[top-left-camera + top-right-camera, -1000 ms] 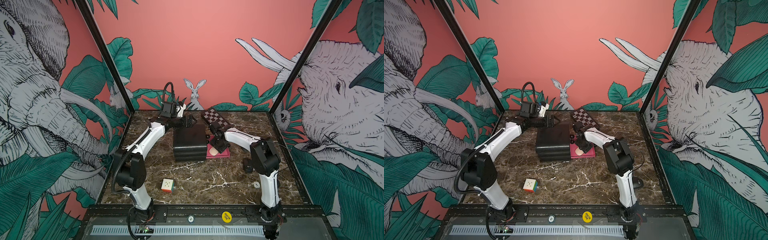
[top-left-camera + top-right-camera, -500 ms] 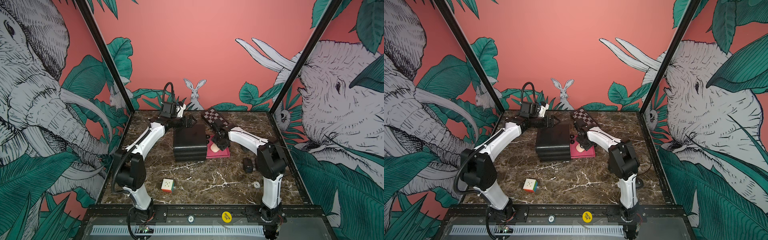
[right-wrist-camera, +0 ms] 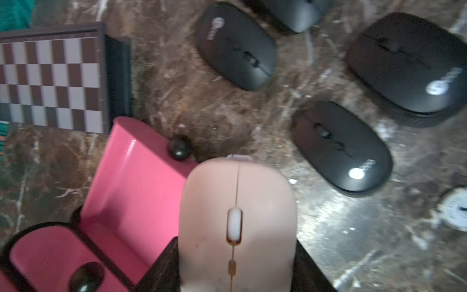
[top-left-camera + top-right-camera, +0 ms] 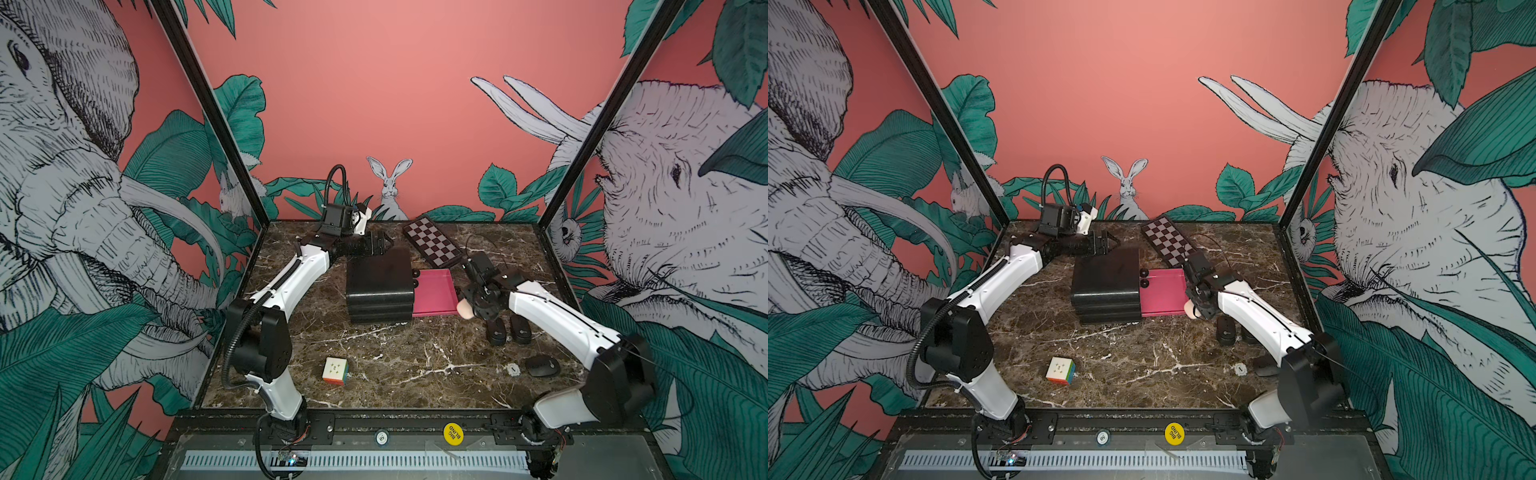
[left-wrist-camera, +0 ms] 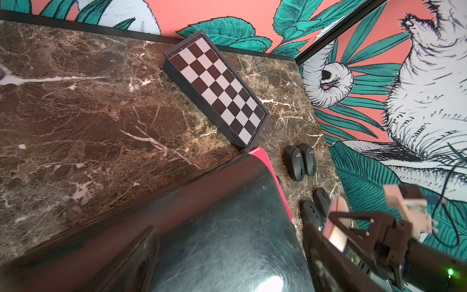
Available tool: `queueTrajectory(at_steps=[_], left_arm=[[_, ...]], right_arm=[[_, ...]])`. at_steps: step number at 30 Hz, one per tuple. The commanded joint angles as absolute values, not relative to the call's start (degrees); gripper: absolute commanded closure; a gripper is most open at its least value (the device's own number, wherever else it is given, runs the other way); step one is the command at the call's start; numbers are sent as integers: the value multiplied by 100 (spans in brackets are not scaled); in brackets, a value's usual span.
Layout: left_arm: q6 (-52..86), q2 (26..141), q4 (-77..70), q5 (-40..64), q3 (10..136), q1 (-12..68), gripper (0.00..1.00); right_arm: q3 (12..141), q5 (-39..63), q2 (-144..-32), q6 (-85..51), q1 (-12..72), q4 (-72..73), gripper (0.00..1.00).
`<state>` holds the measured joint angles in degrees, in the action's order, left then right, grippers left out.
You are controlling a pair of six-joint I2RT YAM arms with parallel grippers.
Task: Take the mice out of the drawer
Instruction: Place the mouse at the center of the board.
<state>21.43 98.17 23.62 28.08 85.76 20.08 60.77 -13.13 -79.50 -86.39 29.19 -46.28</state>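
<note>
Over marble tabletop (image 4: 395, 365), right jaws clasp a pale-pink oval mouse (image 3: 265, 202); left jaws gape.

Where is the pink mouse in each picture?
In a top view: pink mouse in the right gripper, by the pink drawer's near corner.
In a top view: pink mouse by the same corner.
Left wrist: pink mouse small, beyond the black box.
Right wrist: pink mouse huge, up close.
Shared landmark: the chessboard.
</note>
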Motion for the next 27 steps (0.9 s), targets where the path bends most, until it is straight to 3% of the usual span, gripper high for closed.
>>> queueTrajectory(at_steps=[1,11,27], left_arm=[[2249,9911,3181,2863,8402,2004,8],[2248,10062,3225,2944,8524,2002,8],[2284,10107,3224,2892,8578,2004,8]], right_arm=[[5502,-1612,-7383,-9262,2914,-4969,55],[4014,-1398,-6554,-10124,2926,-4950,56],[3383,-1573,-6703,-10062,2901,-4513,54]])
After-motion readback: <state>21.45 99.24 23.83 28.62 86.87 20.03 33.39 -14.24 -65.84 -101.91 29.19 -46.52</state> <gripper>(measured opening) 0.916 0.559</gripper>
